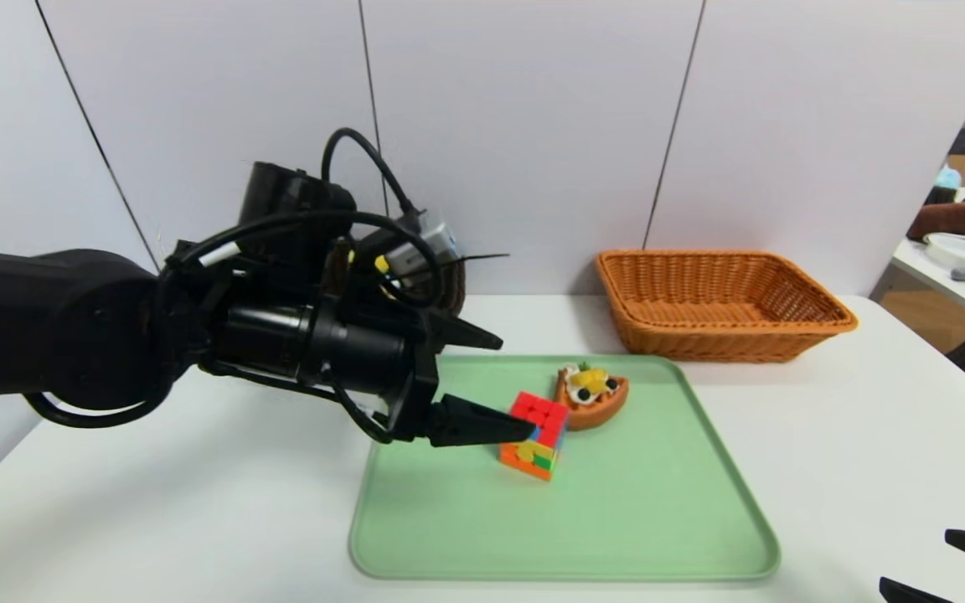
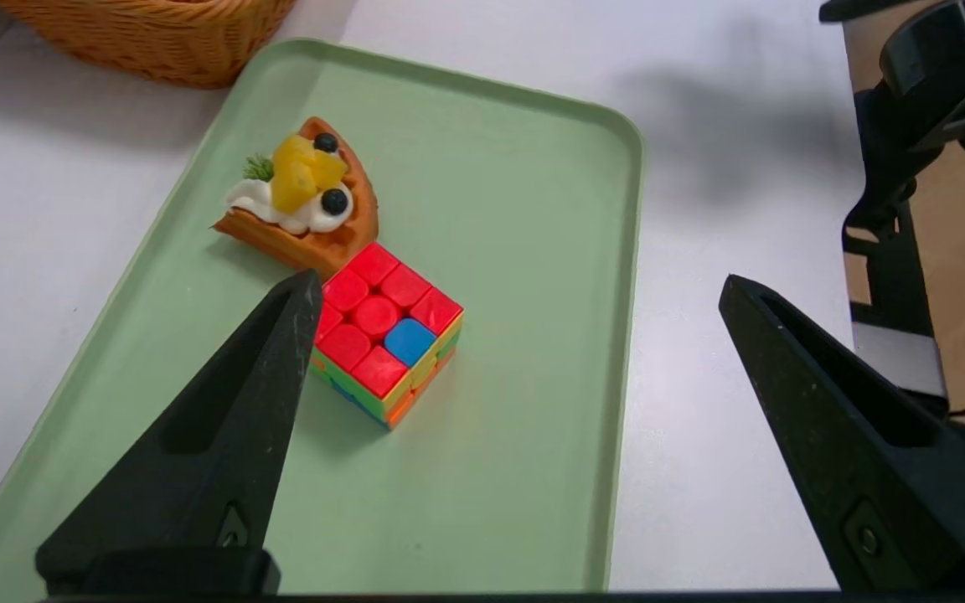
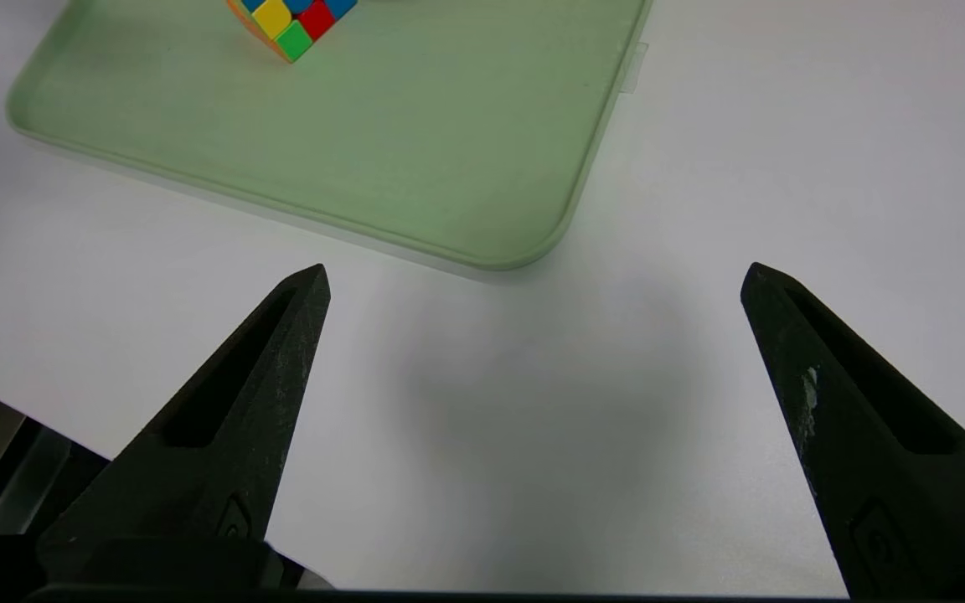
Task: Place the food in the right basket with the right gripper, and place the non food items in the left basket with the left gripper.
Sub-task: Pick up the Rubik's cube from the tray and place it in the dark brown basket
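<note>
A multicoloured cube with a red top sits on the green tray, touching the food, a brown pastry with cream, yellow fruit and black berries. My left gripper hovers open over the tray; one fingertip is still well above the cube, and nothing is held. The light orange right basket stands behind the tray. The dark left basket is mostly hidden behind my left arm. My right gripper rests open above bare table at the near right.
The tray's near half holds nothing. White table surrounds it, with a white wall behind. At the far right a second table carries clutter.
</note>
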Controlling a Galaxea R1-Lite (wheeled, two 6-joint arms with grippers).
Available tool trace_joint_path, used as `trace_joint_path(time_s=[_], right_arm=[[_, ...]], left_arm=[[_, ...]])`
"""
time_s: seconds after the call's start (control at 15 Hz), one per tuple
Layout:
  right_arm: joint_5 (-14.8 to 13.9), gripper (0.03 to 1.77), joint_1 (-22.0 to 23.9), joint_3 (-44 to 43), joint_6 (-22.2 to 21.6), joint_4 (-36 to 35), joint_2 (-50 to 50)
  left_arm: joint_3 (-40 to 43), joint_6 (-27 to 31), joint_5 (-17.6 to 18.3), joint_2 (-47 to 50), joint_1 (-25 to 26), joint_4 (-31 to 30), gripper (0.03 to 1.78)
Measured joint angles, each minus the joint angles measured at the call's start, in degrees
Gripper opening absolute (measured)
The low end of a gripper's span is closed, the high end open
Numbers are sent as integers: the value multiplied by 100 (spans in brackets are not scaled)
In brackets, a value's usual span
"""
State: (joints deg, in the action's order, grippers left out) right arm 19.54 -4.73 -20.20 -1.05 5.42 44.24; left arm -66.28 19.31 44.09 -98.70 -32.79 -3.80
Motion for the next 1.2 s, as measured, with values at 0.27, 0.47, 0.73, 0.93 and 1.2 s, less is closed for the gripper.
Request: trace_joint_path(time_s=[0.27,0.47,0.73,0.93,1.2], right_arm=[[-12,170,0,30,0,11,-41],[-17,170,0,63,1,46,-100],[-15,170,0,118,-2,55,-144],[-22,170,0,177,-10,39,-160],[-20,170,5,323,-7,30,-210]], left_arm=[[-48,905,583,-497,-48,-13,169],[-251,1332,599,-878,-66,0,169],[-560,1680,601,-1354,-59,-5,169],[-791,2005,605,-1685,-59,-2,169],[-1046,2355,629,-1980,-9,45,169]])
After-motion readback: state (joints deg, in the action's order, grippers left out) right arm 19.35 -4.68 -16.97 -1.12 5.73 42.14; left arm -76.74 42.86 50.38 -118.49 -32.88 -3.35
